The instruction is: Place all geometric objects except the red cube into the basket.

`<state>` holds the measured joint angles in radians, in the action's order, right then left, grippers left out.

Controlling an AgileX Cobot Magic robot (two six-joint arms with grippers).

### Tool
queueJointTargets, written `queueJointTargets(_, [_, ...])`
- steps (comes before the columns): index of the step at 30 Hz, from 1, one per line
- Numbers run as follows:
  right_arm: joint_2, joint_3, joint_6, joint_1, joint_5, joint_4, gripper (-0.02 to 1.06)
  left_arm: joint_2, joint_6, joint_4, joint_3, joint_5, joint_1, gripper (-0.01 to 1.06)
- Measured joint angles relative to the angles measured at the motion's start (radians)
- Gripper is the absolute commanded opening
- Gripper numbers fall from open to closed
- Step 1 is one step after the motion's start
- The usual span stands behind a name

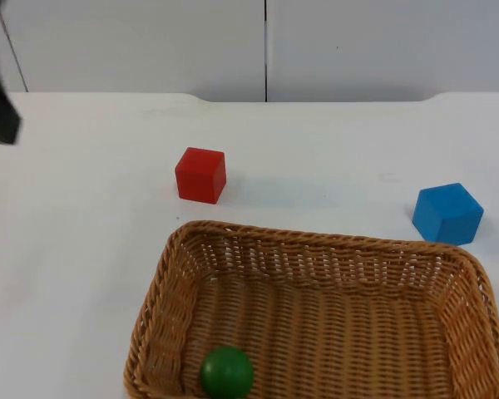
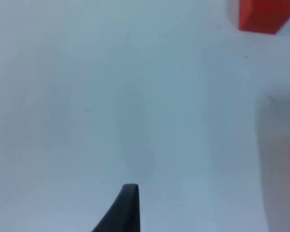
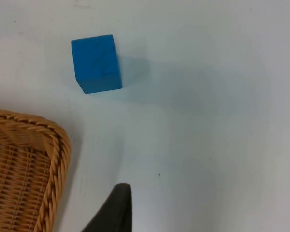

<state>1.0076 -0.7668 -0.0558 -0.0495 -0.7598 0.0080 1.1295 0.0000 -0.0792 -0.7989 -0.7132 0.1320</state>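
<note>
— White surface is running back to the grey wall. Where is the blue cube sitting?

— Just beside the wicker basket's far right corner, outside it; the green ball is lying inside, the red cube staying out.

— Which arm is nearer?

— The right one: the cube is lying ahead of the right pincer, the basket corner alongside. The left pincer is well to the left of the red cube. Whether either pincer is wide or narrow, I cannot tell.
</note>
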Motion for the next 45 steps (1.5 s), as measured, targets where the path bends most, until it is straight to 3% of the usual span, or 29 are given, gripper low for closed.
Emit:
queueJointTargets(14, [0.000,0.000,0.000,0.000,0.003,0.014,1.05,-0.356,-0.019,0.000,0.142,-0.064,-0.038,1.05])
queueJointTargets(31, [0.015,-0.005,0.000,-0.027,0.015,0.018,1.05,-0.377,-0.019,0.016,0.193,-0.066,-0.038,1.05])
queueJointTargets(39, [0.265,-0.147,0.012,-0.185,0.026,0.018,1.05,-0.377,-0.019,0.016,0.193,-0.066,-0.038,1.05])
queueJointTargets(45, [0.503,-0.241,0.056,-0.224,0.083,-0.008,1.05,-0.377,-0.019,0.016,0.193,-0.066,-0.038,1.05])
